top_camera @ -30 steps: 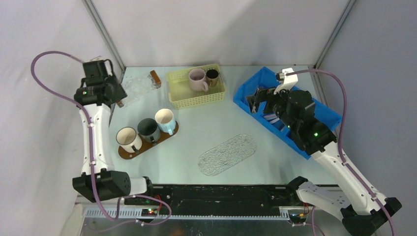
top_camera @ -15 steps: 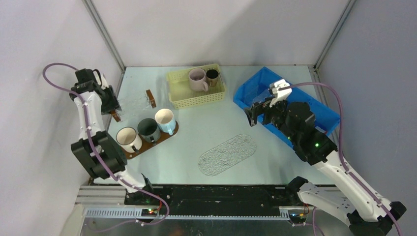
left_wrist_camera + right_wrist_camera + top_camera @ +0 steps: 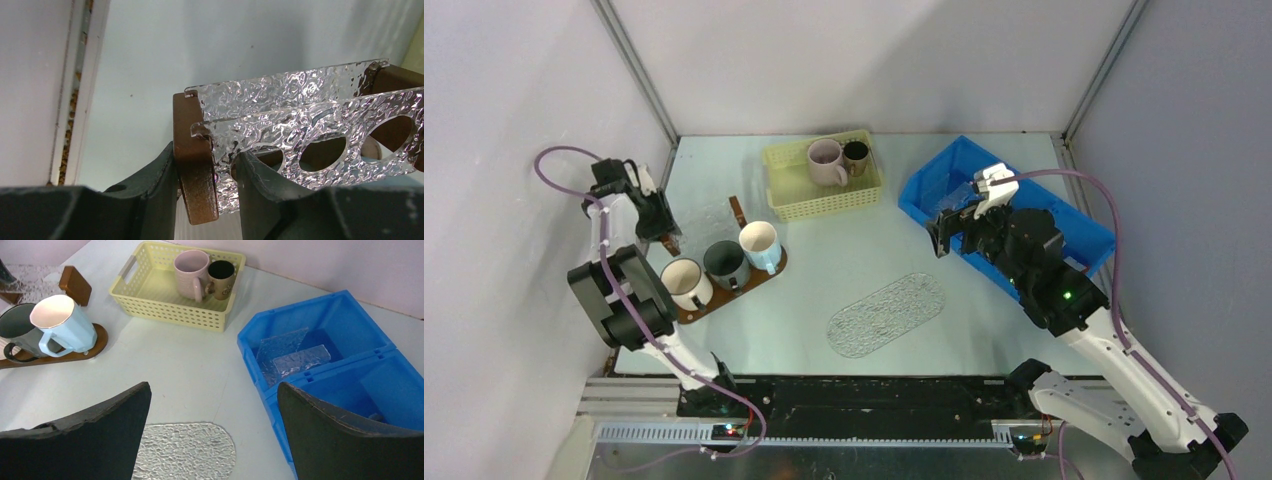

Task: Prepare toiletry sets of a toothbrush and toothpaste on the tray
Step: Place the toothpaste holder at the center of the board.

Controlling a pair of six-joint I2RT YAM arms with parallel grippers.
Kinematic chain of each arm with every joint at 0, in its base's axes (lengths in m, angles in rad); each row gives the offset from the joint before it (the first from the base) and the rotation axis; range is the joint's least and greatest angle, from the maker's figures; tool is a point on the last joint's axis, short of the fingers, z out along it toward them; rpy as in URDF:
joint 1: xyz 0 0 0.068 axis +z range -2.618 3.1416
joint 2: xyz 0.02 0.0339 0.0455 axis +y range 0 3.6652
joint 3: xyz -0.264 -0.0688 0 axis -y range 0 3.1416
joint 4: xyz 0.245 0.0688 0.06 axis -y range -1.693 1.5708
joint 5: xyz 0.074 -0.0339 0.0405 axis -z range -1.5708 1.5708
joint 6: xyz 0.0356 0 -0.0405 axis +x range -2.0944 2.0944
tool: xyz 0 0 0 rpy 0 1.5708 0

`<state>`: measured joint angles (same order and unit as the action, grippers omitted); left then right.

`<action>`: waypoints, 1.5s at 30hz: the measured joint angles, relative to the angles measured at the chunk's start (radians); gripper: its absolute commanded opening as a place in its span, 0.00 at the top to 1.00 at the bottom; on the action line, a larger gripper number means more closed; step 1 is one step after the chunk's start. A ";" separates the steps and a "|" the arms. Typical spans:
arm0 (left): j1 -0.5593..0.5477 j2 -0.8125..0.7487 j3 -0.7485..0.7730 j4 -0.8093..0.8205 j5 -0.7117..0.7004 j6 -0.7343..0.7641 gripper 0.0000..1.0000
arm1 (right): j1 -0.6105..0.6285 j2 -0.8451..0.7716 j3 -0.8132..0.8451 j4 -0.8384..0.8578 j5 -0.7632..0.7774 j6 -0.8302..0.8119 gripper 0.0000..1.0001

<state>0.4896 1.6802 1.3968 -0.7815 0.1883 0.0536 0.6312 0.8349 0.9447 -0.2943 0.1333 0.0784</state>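
Note:
No toothbrush or tube shows in any view. The clear textured oval tray lies flat at mid-table and also shows in the right wrist view. My left gripper is shut on the brown wooden end of a clear acrylic rack with round holes, held just behind the mugs. My right gripper is open and empty. It hovers high by the blue bin's left edge.
The blue bin holds clear textured plates. A yellow basket with a pink mug and a dark mug stands at the back. Three mugs stand on a brown wooden board at the left.
My left gripper carried the rack from the back left corner toward the mugs, the arm folding back. My right gripper stayed high by the blue bin's left edge, barely moving.

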 measured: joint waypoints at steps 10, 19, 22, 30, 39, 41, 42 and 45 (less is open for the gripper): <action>0.007 0.074 -0.124 0.106 -0.002 -0.004 1.00 | -0.017 0.001 0.000 -0.001 0.003 0.000 0.01; 0.019 0.110 -0.126 0.146 0.008 -0.009 0.86 | -0.036 0.002 -0.006 -0.003 0.002 0.000 0.01; 0.019 0.110 -0.126 0.146 0.007 -0.009 0.77 | -0.040 0.005 -0.008 -0.003 0.002 0.000 0.00; 0.019 0.109 -0.126 0.145 0.000 -0.008 0.54 | -0.044 0.012 -0.008 -0.003 -0.002 0.000 0.00; 0.022 0.097 -0.123 0.130 -0.045 -0.002 0.25 | -0.044 0.013 -0.009 -0.003 -0.014 0.000 0.01; 0.023 0.080 -0.123 0.121 -0.050 0.000 0.22 | -0.045 0.013 -0.009 -0.003 -0.017 0.000 0.00; 0.024 0.069 -0.121 0.114 -0.053 -0.001 0.20 | -0.045 0.013 -0.009 -0.002 -0.018 -0.001 0.00; 0.024 0.027 -0.096 0.094 -0.055 -0.002 0.14 | -0.047 0.012 -0.009 -0.003 -0.019 -0.001 0.00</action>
<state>0.5137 1.7077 1.3006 -0.6872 0.1329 0.0517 0.5846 0.8467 0.9356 -0.2970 0.1146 0.0776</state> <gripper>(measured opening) 0.813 0.993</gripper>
